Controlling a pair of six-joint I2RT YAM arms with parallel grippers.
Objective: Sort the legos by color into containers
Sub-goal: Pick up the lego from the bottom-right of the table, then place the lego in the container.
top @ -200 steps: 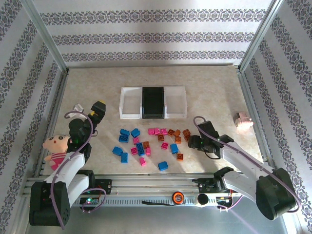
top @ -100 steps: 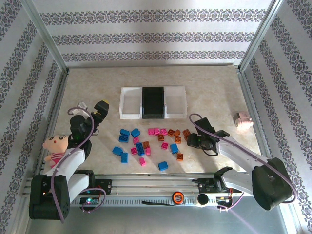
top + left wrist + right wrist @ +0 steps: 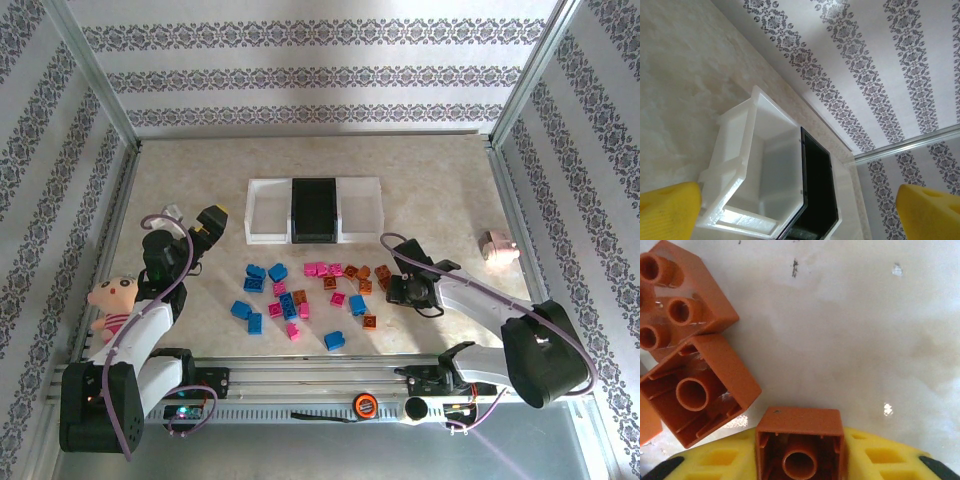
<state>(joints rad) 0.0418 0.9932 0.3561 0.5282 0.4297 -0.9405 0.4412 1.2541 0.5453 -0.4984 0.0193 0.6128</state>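
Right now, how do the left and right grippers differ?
The left gripper is wide open and empty, facing the trays; the right gripper is down at the table, closed on an orange brick. Both have yellow fingers.

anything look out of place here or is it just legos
Two toys don't belong with the legos: a plush doll at the left edge and a small pink pig at the right. The containers hold nothing.

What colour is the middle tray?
The middle tray is black; top external view shows it best.
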